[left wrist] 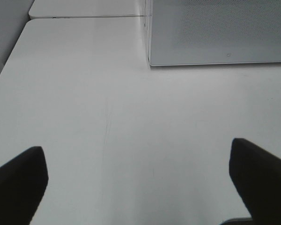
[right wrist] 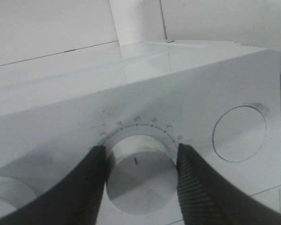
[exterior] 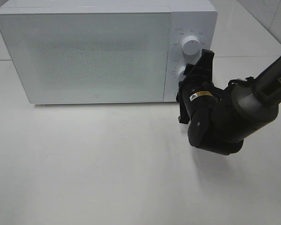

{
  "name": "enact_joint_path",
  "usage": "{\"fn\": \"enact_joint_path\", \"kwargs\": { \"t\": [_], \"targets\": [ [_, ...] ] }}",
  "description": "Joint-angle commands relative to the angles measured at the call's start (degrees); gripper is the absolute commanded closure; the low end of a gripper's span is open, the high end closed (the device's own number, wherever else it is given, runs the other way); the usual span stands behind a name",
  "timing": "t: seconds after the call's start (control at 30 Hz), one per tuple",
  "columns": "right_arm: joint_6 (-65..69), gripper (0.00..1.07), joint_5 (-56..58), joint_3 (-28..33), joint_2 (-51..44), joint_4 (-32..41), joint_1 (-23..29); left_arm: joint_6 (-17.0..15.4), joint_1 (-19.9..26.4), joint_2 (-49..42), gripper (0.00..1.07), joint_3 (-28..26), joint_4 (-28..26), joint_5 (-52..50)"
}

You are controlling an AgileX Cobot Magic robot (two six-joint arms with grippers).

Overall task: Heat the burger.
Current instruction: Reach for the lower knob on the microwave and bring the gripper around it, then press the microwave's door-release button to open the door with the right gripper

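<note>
Right pincer [right wrist: 140,151] seemingly gripping microwave dial [right wrist: 138,183], numerals [right wrist: 136,120] blurred

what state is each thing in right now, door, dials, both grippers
microwave door, shut
right gripper, shut on the lower dial
left gripper, open wide, holding nothing
lower dial, clamped on both sides
upper dial, untouched

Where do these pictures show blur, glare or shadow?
Right wrist view: black gripper fingers slightly soft, glare on the white microwave oven's top. Left wrist view: dark fingertips blurred. Exterior high view: faint shadow on the white table under the right arm.
</note>
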Motion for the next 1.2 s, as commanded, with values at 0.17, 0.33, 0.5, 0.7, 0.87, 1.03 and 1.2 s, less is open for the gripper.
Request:
{"fn": "enact_joint_path", "kwargs": {
  "t": [0.17,0.33,0.5,0.7,0.87,1.03,1.2],
  "targets": [
    [-3.55,0.76,-11.63,-1.66,-0.74,-1.95,0.23,-0.06,0.17,-0.8,0.09,0.06,-0.17,-0.74],
    [-5.5,0.68,-11.57,-1.6,-0.74,2.12,0.23,-0.06,0.17,-0.8,0.09,0.06,-0.17,-0.74],
    [-5.44,0.64,-11.57,-1.43,-0.92,5.44,0.23,-0.06,0.17,-0.8,0.09,0.06,-0.17,-0.74],
    [-6.82,0.49,-11.57,-1.43,-0.92,4.87,0.23,-0.06,0.17,-0.8,0.09,0.06,-0.17,-0.74],
    [-8.54,0.39,-11.4,-1.43,-0.92,2.69,0.29,-0.06,0.17,-0.8,0.09,0.06,-0.17,-0.74],
    [-11.29,0.39,-10.14,-1.38,-1.2,-0.11,0.4,-0.06,0.17,-0.8,0.09,0.06,-0.17,-0.74],
    [-16.27,0.39,-5.39,0.92,-4.07,-2.12,0.4,-0.06,0.17,-0.8,0.09,0.06,-0.17,-0.74]
  ]
}}
